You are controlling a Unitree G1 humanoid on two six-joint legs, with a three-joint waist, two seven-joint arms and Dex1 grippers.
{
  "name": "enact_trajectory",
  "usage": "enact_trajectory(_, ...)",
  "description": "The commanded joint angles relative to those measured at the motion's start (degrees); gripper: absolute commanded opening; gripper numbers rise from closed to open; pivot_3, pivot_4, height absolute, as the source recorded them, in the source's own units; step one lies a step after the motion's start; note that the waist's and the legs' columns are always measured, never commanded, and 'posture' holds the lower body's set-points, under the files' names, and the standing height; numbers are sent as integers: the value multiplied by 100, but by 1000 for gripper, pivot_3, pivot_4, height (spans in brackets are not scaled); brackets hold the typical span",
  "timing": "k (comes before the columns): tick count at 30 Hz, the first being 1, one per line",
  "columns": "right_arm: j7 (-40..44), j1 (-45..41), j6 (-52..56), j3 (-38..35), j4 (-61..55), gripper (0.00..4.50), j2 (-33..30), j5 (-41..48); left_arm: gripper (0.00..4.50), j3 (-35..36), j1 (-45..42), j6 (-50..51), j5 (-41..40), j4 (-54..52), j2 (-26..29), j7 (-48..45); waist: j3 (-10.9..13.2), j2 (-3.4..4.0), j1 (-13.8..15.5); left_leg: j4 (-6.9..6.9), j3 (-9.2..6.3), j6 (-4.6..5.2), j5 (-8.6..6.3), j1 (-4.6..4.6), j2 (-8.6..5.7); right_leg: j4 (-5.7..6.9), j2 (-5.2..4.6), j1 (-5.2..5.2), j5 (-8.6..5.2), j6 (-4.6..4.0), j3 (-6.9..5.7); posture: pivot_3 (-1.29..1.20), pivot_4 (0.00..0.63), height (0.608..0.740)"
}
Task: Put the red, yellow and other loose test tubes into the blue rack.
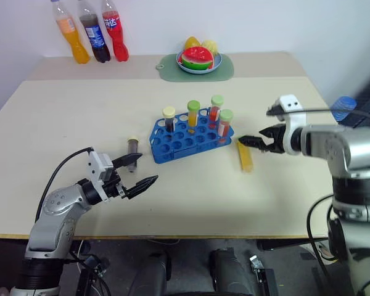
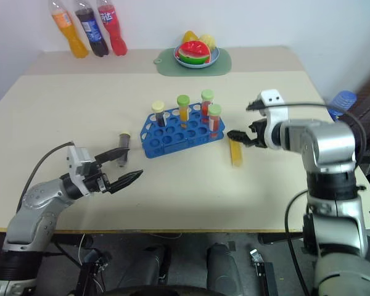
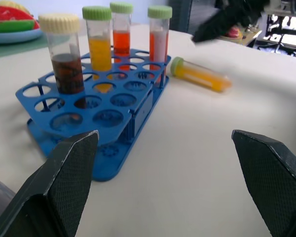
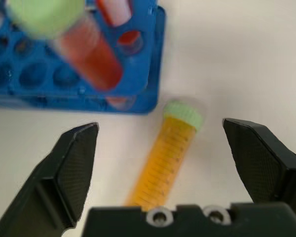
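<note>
While four capped tubes stand upright in the blue rack at mid-desk, a yellow-orange tube lies flat just beside the rack's right end. My right hand hovers over that tube's far end, fingers spread wide and gripping nothing. A dark brown tube lies left of the rack. My left hand hangs near it, released and empty.
</note>
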Motion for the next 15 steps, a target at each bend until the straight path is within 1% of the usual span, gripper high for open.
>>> enact_trajectory(1, -289, -475, 632, -18, 632, 4439, 251, -74, 4500, -82, -81, -200, 130, -87, 16, -67, 0, 0, 11, 2, -1, 0, 0, -9, 0, 0, 0, -8, 0, 1, -1, 0, 150, 740)
enact_trajectory(6, -468, -732, 498, 341, 1370, 4439, 303, -252, 4500, -223, -40, -188, 218, -432, -9, 10, 0, 0, 18, 20, 1, -1, 1, -61, -9, 6, -6, -50, 2, 3, -7, 0, 150, 740)
enact_trajectory(9, -484, -722, 108, 699, 1755, 4439, 322, -412, 4500, -247, 5, -133, 192, -613, -7, 94, 0, 0, -1, 20, 7, -1, 2, -64, -9, 8, -6, -54, 2, 4, -7, 0, 150, 740)
enact_trajectory(13, -282, -660, -348, 1210, 2070, 4439, 319, -533, 4500, -236, 116, -80, 166, -795, 6, 185, -5, -6, -64, 20, 14, -1, 2, -59, -6, 10, -3, -53, 2, 4, -7, 0, 150, 740)
enact_trajectory(14, -202, -646, -423, 1309, 2111, 3898, 310, -541, 4500, -226, 140, -72, 159, -821, 12, 204, -7, -8, -81, 21, 14, -1, 2, -56, -6, 11, -2, -48, 2, 4, -7, 0, 150, 740)
enact_trajectory(15, -134, -632, -484, 1393, 2128, 3568, 300, -551, 4500, -215, 159, -70, 158, -838, 19, 221, -8, -10, -96, 22, 12, -1, 2, -51, -6, 11, -2, -41, 2, 4, -8, 0, 150, 740)
